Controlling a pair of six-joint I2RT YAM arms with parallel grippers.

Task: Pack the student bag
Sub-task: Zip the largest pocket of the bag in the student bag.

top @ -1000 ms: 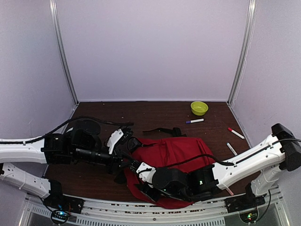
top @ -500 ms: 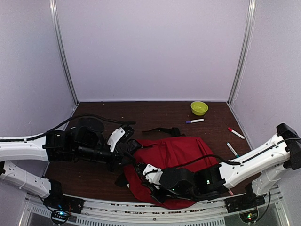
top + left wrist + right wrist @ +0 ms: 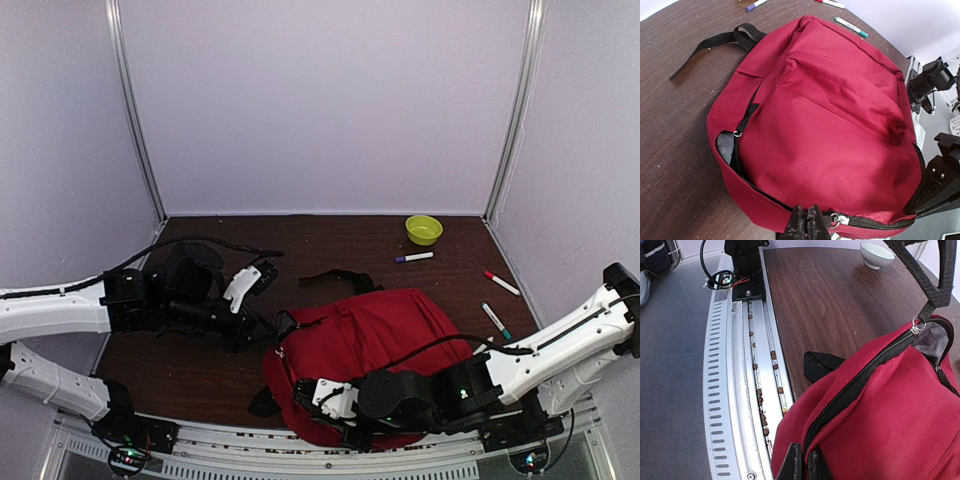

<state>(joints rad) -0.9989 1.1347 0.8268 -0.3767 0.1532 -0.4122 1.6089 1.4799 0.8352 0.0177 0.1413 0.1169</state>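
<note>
Top external first. Where is the student bag (image 3: 385,335) lying?

It is lying front-up on the near half of the brown table (image 3: 250,240), right of centre, with its near edge reaching over the metal rail (image 3: 735,390).

What is showing on the bag itself?

The front pocket (image 3: 840,95) is facing upward, and the main zipper (image 3: 855,385) is running along the left side. At the left of the left wrist view the zip is gaping, showing dark grey lining (image 3: 724,145) beside a slider with a black tab (image 3: 746,116).

And the grippers?

The left gripper (image 3: 806,210) is pressing its fingers fully together at the zipper line, just beside a second metal slider (image 3: 840,219). It seems to be pinching the zipper pull (image 3: 925,311) of that slider, though the fingertips are hiding the contact itself. The right gripper (image 3: 802,450) is also clamping tight, nipping the red fabric at the zipper on the bag's left edge, a little along from the left one.

So both are working the same edge?

Yes. The left arm is reaching in from the left, the right arm from the right, and the zipped stretch is running between them.

Anything around the bag?

A black strap (image 3: 335,278) is trailing from its far side onto the table. Well beyond, a blue-capped marker (image 3: 413,257) is lying near a yellow-green bowl (image 3: 424,229). A red-capped marker (image 3: 502,283) and a green-tipped marker (image 3: 494,320) are lying over by the right wall, apart from the bag.
</note>
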